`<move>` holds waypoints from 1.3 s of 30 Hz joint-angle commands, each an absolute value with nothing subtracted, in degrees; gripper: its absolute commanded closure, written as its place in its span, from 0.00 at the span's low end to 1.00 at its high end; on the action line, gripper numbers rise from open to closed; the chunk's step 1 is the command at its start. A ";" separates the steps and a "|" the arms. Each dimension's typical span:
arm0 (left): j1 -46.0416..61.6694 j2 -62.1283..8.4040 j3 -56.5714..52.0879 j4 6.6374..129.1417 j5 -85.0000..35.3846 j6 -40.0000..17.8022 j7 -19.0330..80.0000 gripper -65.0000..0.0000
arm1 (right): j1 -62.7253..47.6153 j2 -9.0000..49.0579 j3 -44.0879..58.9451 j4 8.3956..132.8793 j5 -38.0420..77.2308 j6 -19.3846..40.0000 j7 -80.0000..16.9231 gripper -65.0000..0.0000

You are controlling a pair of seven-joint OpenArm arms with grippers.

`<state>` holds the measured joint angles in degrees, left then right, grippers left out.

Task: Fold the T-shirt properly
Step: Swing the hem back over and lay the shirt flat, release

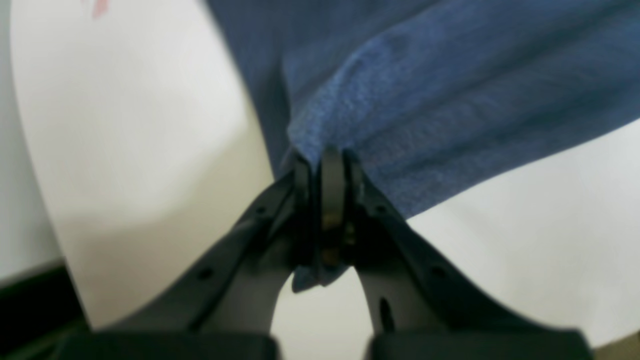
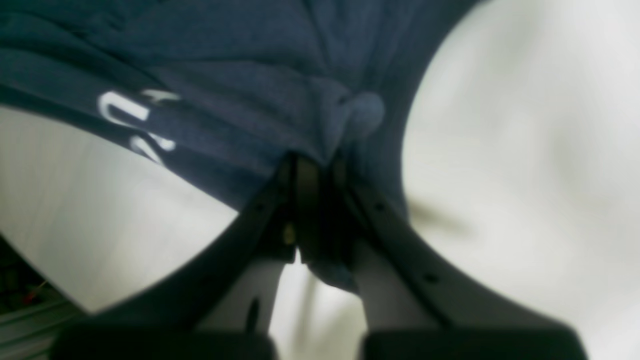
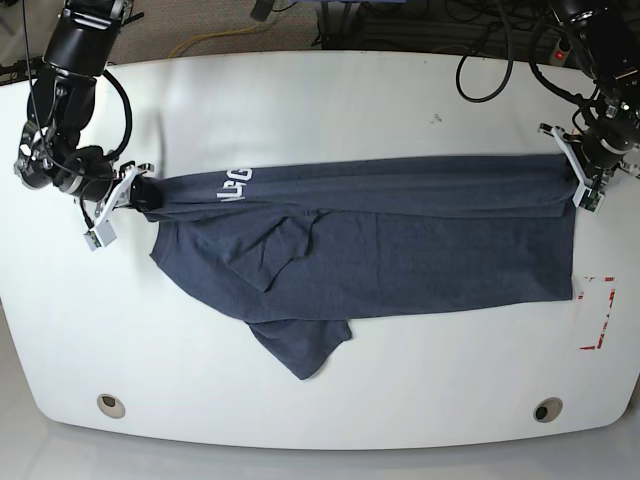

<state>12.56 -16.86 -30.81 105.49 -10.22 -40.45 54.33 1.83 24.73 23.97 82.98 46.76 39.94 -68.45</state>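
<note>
The navy T-shirt (image 3: 400, 250) is stretched across the white table (image 3: 330, 100) between my two grippers, its upper edge folded over, with white lettering (image 3: 235, 184) near its left end. One sleeve (image 3: 300, 345) lies toward the front. My left gripper (image 3: 573, 182) is shut on the T-shirt's right end; the left wrist view shows its jaws (image 1: 327, 165) clamping bunched blue cloth (image 1: 450, 100). My right gripper (image 3: 145, 195) is shut on the left end; the right wrist view shows it (image 2: 312, 167) pinching the cloth (image 2: 240, 75) beside the lettering (image 2: 125, 112).
Red tape marks (image 3: 598, 315) lie near the table's right edge. Two round holes (image 3: 111, 405) (image 3: 545, 410) sit near the front edge. Cables (image 3: 500, 40) run behind the table's far edge.
</note>
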 commanded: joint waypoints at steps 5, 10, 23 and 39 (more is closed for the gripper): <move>16.84 -20.18 -33.27 106.07 -9.71 -40.00 53.67 0.99 | -2.95 28.18 24.57 84.00 53.93 40.00 -69.05 0.93; 18.77 -20.88 -33.36 106.07 -9.63 -40.00 53.67 0.70 | -6.11 28.44 24.57 84.26 59.65 40.00 -72.31 0.45; 22.37 -22.73 -39.34 106.59 -17.89 -40.00 53.93 0.22 | -12.79 32.40 24.66 85.49 74.95 40.00 -76.26 0.23; 16.22 -16.22 -31.69 103.87 -4.62 -40.00 53.58 0.39 | -12.53 20.88 24.22 100.09 56.40 40.00 -73.27 0.26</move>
